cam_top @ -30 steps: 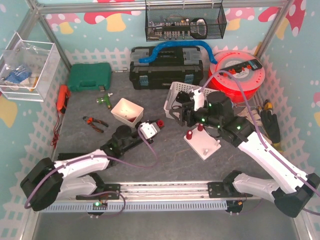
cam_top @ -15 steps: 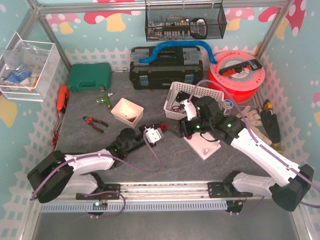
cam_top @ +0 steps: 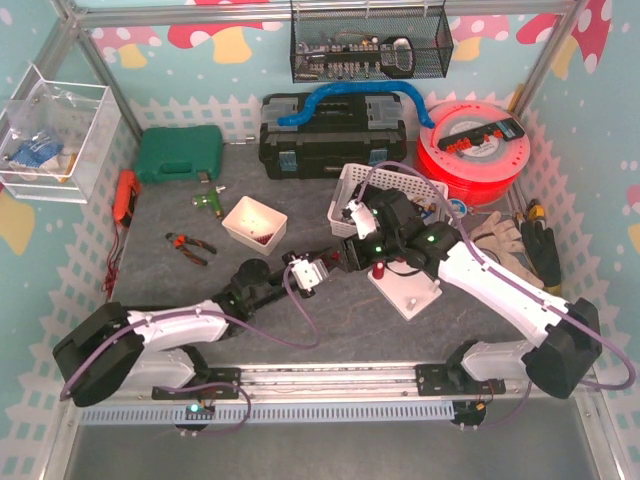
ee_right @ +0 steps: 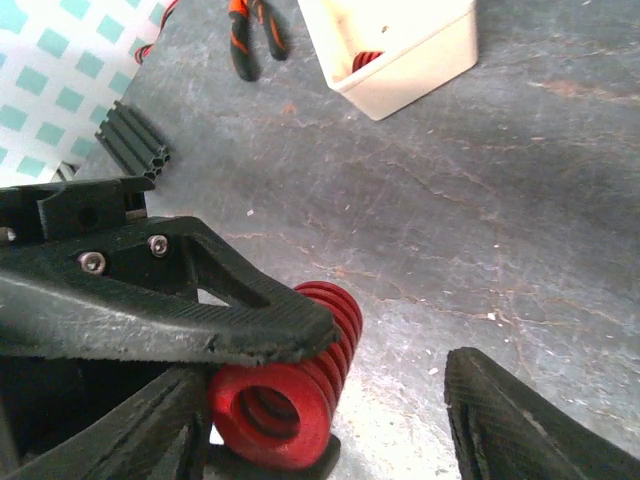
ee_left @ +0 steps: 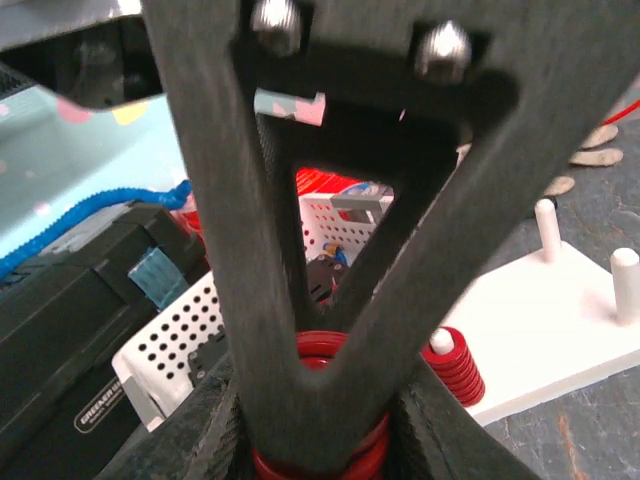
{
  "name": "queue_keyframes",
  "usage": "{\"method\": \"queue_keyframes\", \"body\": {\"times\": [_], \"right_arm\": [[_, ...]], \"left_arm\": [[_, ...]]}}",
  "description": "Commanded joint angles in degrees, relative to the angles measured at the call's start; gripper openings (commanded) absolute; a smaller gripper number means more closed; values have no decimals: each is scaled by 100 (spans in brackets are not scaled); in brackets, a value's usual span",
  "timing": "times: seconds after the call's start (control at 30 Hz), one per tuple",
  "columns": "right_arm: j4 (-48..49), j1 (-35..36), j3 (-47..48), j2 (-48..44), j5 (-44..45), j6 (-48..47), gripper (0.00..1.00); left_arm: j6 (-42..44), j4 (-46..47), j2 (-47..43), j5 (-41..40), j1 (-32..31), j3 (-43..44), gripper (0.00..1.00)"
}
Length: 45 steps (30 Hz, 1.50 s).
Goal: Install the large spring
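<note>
Right gripper [cam_top: 352, 260] has come (jaws apart) around left gripper's [cam_top: 328, 256] clamped large spring [ee_right: 288, 388].

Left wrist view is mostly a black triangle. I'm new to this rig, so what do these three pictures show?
The left arm and right arm are robots side by side. The top picture looks down from behind them; the others come from a camera on each wrist. The left hand grips the large red spring. The right hand is open, its fingers either side of that spring; the black triangle looks like one of them. A white peg board nearby carries another red spring.
</note>
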Motion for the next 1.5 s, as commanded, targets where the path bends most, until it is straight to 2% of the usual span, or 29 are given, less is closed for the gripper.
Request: {"method": "queue_keyframes", "body": {"times": [0.0,0.13,0.27,0.3,0.4,0.47,0.5,0.7,0.8,0.83,0.9,1.03,1.2,1.37,1.47], "right_arm": [[51,70,180,310,-222,-142,63],[113,88,-16,377,-337,-298,60],[158,106,16,518,-440,-342,47],[190,114,23,525,-472,-352,42],[285,114,28,500,-468,-342,15],[286,115,33,454,-379,-328,2],[286,115,30,411,-298,-313,0],[277,100,-126,69,531,-73,0],[117,-36,-338,-241,1103,148,0],[6,-120,-400,-352,1236,246,0],[-272,-305,-529,-580,1444,450,0],[-959,-720,-742,-1088,1782,970,0],[-2276,-1150,-523,-1336,2473,1709,0],[-3161,-1502,-452,-1373,2878,2056,0],[-3224,-1792,-594,-1479,2864,2089,0]], "left_arm": [[-178,272,-285,157,-67,24,1],[-145,211,-361,118,-113,-17,1],[-95,210,-324,21,-151,-30,1],[-72,238,-299,-10,-159,-31,1],[-8,328,-192,-177,-158,6,8],[26,236,-134,-272,-159,100,19],[26,167,-112,-324,-152,138,26],[-283,-350,14,-871,-143,344,71],[-729,-613,4,-1117,-142,338,86],[-880,-658,-14,-1159,-142,299,97],[-1149,-647,-40,-1320,-142,204,99],[-1728,-706,-115,-2176,-151,43,99],[-1679,-115,-198,-2801,-151,-442,99],[-1430,630,-317,-2483,-142,-965,99],[-1407,555,-485,-2242,-142,-921,99]]}}
